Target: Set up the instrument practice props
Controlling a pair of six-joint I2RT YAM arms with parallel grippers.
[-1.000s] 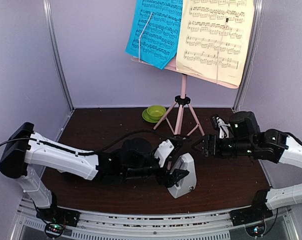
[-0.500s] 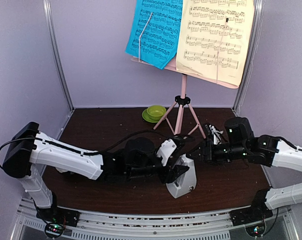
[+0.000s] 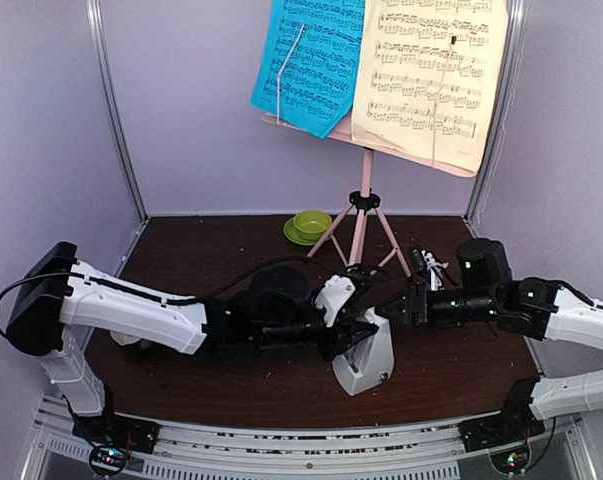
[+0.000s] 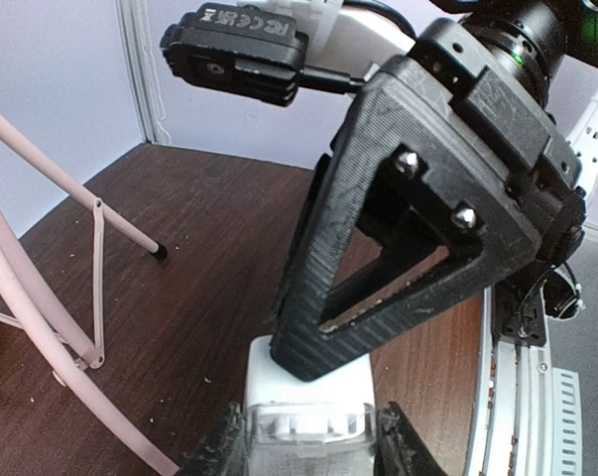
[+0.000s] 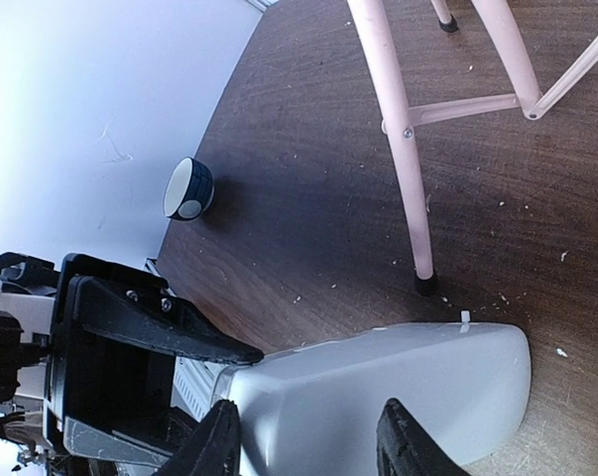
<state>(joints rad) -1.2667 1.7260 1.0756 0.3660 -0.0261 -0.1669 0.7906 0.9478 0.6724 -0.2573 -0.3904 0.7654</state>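
The white pyramid metronome [image 3: 369, 362] stands on the dark table near the front centre. My left gripper [image 3: 356, 328] reaches it from the left. In the left wrist view its jaws [image 4: 308, 443] sit against both sides of the clear cover [image 4: 306, 428] at the top. My right gripper [image 3: 399, 305] comes from the right, jaws apart. One black finger [image 4: 398, 228] rests on the metronome's white top [image 4: 279, 382]. In the right wrist view the white body [image 5: 378, 382] fills the gap of that gripper [image 5: 313, 438]. The pink music stand [image 3: 361, 200] holds blue [image 3: 306, 65] and pale-yellow [image 3: 431, 75] pages.
The stand's tripod legs [image 5: 403, 149] spread just behind the metronome, one foot close to its base. A green bowl on a saucer [image 3: 307, 226] sits at the back by the stand. A small white-and-black cup [image 5: 188, 188] stands at the left near the wall.
Both grippers closed in on the metronome and narrowed their jaws. The left one now hugs the clear cover, and the right one slid left until a finger reached the top.
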